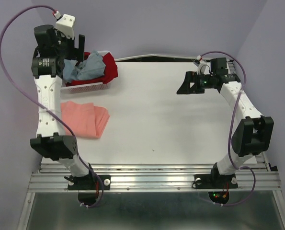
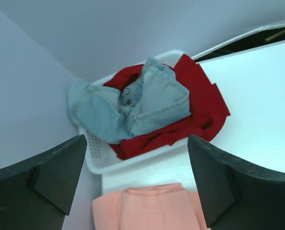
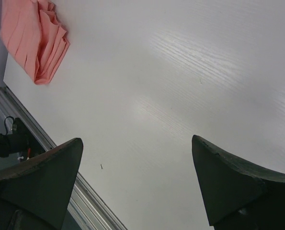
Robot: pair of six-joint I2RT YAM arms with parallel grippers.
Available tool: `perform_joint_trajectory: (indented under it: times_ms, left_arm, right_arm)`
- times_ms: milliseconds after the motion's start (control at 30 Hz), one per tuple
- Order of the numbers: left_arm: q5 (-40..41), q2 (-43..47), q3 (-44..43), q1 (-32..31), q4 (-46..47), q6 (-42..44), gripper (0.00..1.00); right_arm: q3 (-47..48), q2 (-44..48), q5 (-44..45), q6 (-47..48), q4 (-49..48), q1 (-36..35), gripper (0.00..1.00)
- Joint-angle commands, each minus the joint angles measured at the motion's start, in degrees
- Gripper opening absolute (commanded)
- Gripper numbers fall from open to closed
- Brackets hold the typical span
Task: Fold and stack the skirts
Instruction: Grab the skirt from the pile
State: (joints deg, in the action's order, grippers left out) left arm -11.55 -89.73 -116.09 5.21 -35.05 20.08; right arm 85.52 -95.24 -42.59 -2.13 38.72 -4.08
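A blue-grey skirt (image 2: 137, 103) lies crumpled on top of a dark red skirt (image 2: 202, 103) inside the white mesh basket (image 2: 132, 163) at the table's back left. My left gripper (image 1: 75, 48) hangs open above the basket, nothing between its fingers (image 2: 56, 167). The salmon-pink pleated skirt (image 1: 85, 119) lies folded on the table in front of the basket, and shows at the bottom of the left wrist view (image 2: 152, 208). My right gripper (image 1: 186, 85) stands open and empty over the table's back right, far from the skirts; the pink skirt (image 3: 37, 38) appears in its view's top left corner.
Purple walls close in the table at the back and left, right behind the basket (image 1: 87, 87). The white table (image 1: 171, 124) stretches between the two arms. A metal rail (image 1: 152, 179) runs along the near edge by the arm bases.
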Motion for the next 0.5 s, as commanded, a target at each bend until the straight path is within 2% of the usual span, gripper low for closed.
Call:
perform_joint_trajectory:
  times_ms: [0, 300, 467]
  left_arm:
    - [-4.53, -12.55, -2.37, -0.55, 2.25, -4.69, 0.99]
    - [-8.58, -32.16, -13.54, -0.64, 5.95, -7.59, 0.95]
    - [-3.49, -38.48, -14.16, -0.82, 8.68, -9.53, 0.93]
  right_arm:
    - [-2.01, 3.48, 2.33, 0.81, -1.89, 0.47, 1.00]
    - [-5.01, 3.57, 4.53, 1.25, -2.42, 0.47, 1.00]
    - [-4.92, 1.99, 4.36, 1.16, -2.51, 0.47, 1.00]
